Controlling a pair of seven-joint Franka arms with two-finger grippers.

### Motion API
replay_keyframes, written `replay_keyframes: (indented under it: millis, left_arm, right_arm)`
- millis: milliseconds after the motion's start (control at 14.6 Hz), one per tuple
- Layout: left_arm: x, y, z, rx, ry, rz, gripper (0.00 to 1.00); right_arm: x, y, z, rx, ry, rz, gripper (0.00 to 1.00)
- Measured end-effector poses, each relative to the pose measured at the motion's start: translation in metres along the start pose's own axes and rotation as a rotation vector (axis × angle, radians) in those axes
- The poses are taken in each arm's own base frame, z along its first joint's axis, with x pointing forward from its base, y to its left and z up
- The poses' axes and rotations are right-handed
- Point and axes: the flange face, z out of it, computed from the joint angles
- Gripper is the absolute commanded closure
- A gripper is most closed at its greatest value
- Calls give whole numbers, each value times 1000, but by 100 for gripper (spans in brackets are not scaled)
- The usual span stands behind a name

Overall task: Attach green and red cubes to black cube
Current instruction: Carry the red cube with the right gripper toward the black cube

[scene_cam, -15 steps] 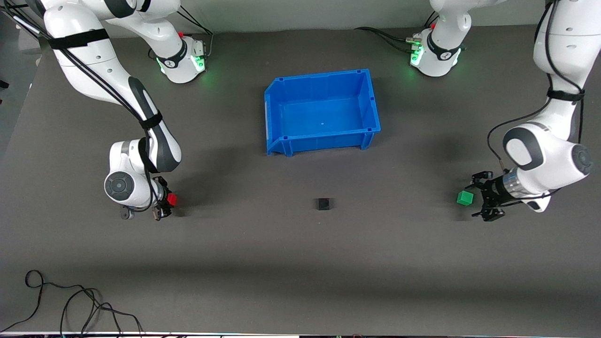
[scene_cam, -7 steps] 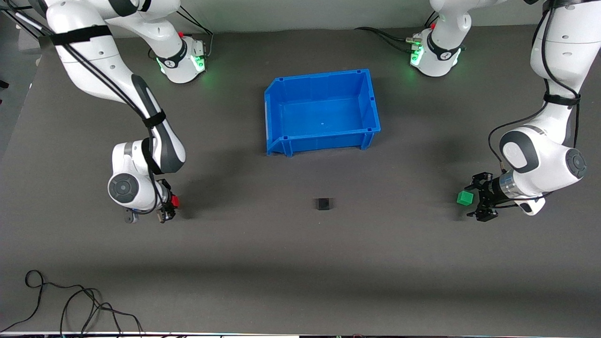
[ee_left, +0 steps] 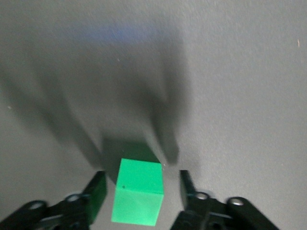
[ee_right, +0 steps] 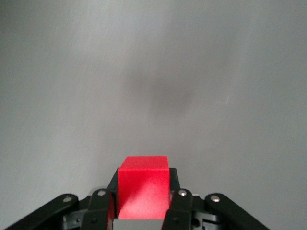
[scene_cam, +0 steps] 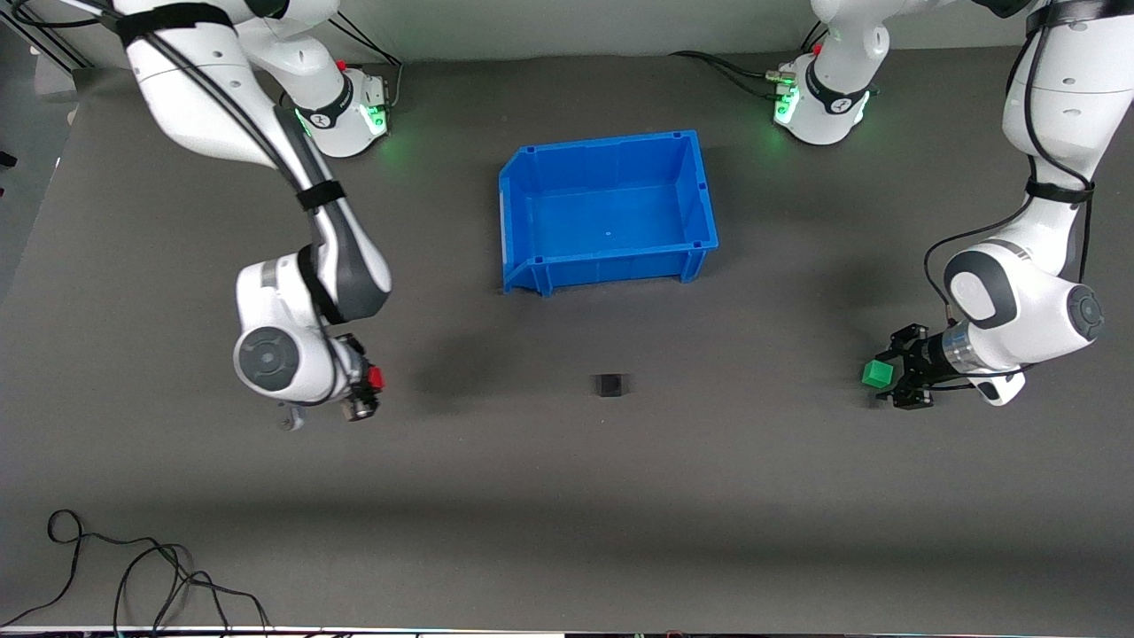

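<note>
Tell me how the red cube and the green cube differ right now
The red cube is clamped between the right gripper's fingers; the green cube sits between the left gripper's open fingers, with gaps on both sides. The red cube is held over the right arm's end of the mat; the green cube is at the left arm's end. Both are plain cubes of about equal size, apart from the black cube.

blue bin (scene_cam: 516,190): glossy plastic | mat (scene_cam: 567,496): matt grey | black cube (scene_cam: 609,385): matt
</note>
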Motion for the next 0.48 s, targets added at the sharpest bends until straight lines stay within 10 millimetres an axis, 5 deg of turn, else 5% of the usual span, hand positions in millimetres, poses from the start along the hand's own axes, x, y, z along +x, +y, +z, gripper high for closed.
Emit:
replay_keyframes:
  millis: [205, 479]
  left_arm:
    - [5, 0, -3, -6, 1, -2, 85]
    - [2, 3, -4, -9, 0, 3, 90]
  right_arm:
    - [-80, -21, -14, 58, -33, 23, 79]
    - [-154, -52, 11, 98, -48, 84, 79]
